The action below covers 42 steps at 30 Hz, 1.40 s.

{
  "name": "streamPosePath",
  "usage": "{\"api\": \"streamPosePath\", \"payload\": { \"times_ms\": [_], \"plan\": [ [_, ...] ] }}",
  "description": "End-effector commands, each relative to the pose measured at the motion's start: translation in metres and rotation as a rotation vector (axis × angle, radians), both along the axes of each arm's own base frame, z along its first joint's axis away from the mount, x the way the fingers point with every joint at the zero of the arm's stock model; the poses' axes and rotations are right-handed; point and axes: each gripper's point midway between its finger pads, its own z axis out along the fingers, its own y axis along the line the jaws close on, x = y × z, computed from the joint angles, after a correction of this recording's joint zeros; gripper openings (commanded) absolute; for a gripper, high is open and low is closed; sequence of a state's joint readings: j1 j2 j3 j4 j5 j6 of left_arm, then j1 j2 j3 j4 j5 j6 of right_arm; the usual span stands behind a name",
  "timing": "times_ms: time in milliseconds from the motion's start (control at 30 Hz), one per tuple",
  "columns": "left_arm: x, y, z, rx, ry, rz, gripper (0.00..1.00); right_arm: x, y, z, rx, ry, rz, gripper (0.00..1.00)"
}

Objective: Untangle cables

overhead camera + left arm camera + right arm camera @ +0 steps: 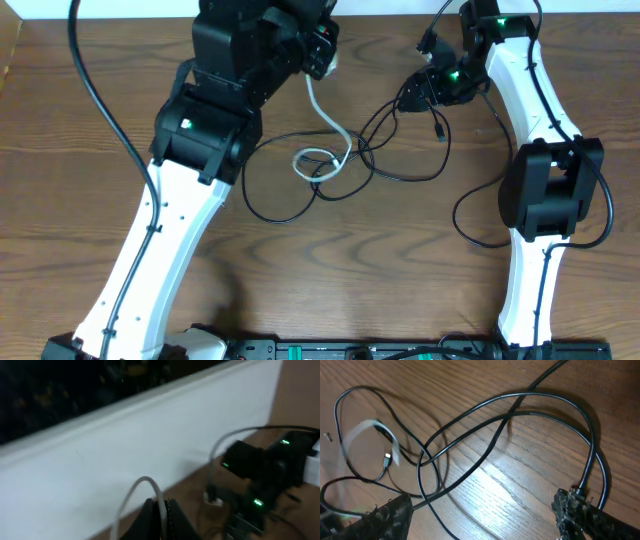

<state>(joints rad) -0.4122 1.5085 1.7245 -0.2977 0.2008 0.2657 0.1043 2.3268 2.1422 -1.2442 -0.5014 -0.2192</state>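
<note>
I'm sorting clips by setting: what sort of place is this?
Likely an indoor robotics lab or test bench: two robot arms, the left arm and right arm, at a wood-grain table, a white cable and black cables between them, and a plain white wall behind.

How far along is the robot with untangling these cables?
Partly done: only the white cable is separated. The white cable hangs in the air above the black cables in the middle. In hand: the left gripper is shut on the white cable's upper end; the right gripper hangs open over the black loops. Left: part the black cables.
</note>
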Motion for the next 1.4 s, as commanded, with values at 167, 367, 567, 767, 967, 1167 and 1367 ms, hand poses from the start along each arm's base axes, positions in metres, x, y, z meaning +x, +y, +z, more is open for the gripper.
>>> {"api": "streamPosePath", "payload": {
  "times_ms": [167,367,567,767,967,1167,1367],
  "plan": [
    [0.026,0.039,0.061,-0.027,-0.271,0.229,0.07,0.001,0.016,0.026,0.102,-0.055,0.042,0.84],
    [0.014,0.047,0.081,-0.163,-0.264,0.241,0.07,-0.01,0.052,0.08,0.378,-0.222,0.26,0.87],
    [0.02,0.059,0.07,-0.315,-0.146,0.273,0.07,-0.022,0.065,0.145,0.467,-0.432,0.39,0.92],
    [0.022,0.064,0.067,-0.451,-0.073,0.289,0.08,-0.041,0.084,0.194,0.555,-0.604,0.527,0.96],
    [0.017,0.051,0.066,-0.529,-0.012,0.213,0.08,-0.058,0.122,0.203,0.63,-0.668,0.658,0.97],
    [0.01,0.04,0.069,-0.619,0.055,0.137,0.07,-0.058,0.167,0.196,0.594,-0.719,0.726,0.97],
    [0.003,0.038,0.074,-0.658,0.074,0.111,0.07,-0.05,0.197,0.192,0.537,-0.735,0.694,0.47]
  ]
}}
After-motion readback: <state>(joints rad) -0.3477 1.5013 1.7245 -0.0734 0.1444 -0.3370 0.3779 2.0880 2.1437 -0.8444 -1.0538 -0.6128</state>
